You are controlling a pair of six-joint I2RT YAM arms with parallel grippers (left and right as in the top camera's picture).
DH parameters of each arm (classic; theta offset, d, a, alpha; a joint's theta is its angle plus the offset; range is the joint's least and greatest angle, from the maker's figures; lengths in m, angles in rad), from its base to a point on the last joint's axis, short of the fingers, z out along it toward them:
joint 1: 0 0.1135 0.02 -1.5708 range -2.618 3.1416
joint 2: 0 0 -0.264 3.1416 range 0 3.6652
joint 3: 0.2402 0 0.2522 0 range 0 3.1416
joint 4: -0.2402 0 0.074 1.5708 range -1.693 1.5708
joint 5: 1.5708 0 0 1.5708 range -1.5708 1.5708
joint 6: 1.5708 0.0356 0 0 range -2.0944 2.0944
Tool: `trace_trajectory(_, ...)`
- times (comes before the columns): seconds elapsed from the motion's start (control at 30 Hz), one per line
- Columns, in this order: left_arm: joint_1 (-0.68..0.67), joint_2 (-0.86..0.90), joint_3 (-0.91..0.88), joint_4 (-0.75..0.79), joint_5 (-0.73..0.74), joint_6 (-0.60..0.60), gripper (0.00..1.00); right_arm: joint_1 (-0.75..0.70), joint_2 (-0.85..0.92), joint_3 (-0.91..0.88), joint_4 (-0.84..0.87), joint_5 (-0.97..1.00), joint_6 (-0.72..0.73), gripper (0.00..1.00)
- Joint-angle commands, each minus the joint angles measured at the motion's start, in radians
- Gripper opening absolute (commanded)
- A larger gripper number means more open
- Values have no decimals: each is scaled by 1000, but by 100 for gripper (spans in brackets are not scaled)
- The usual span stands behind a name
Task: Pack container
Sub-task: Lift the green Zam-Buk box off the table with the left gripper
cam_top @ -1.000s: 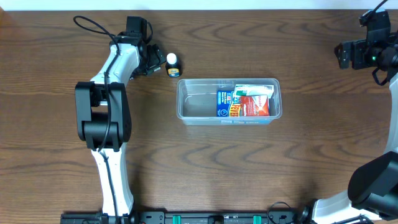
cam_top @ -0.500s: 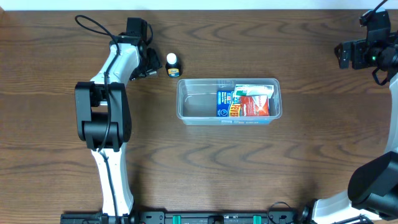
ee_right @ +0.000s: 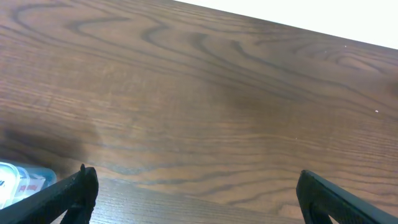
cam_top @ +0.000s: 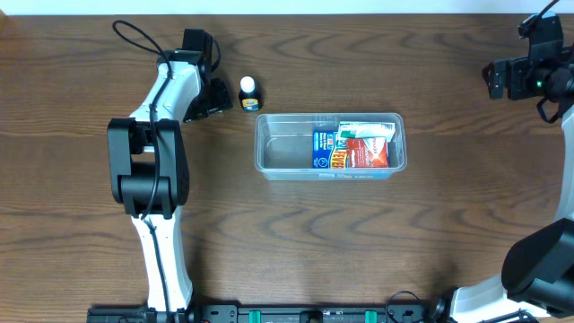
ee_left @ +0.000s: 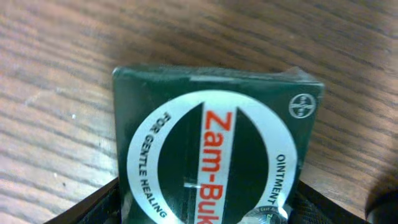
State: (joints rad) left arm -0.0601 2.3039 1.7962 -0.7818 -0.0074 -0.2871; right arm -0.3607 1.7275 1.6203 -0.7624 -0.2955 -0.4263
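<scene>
- The left gripper (cam_top: 216, 95) sits toward 10 o'clock from the table's middle, its fingers around but not yet gripping a green Zam-Buk box (ee_left: 211, 143) on the wooden table (cam_top: 359, 242).
- A small white-capped bottle (cam_top: 248, 92) stands just beside it at its 3 o'clock.
- The container (cam_top: 280, 151) lies mid-table, at 5 o'clock from the bottle, and colourful packets (cam_top: 352, 150) fill its 3 o'clock half.
- The right gripper (ee_right: 196, 183) is spread wide with nothing between its fingers, well apart at the container's 2 o'clock.
</scene>
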Motion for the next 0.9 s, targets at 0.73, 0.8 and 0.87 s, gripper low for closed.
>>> trace_trajectory(0.73,4,-40,5,58,-76,67,74,-6,6,3,-1,-7,11,99)
trace_trajectory(0.8,4,-38,-3,66,-76,43,73,-6,6,3,-1,-7,11,99)
trace_trajectory(0.87,4,-34,-6,65,-76,26,74,-6,6,3,-1,-7,11,99)
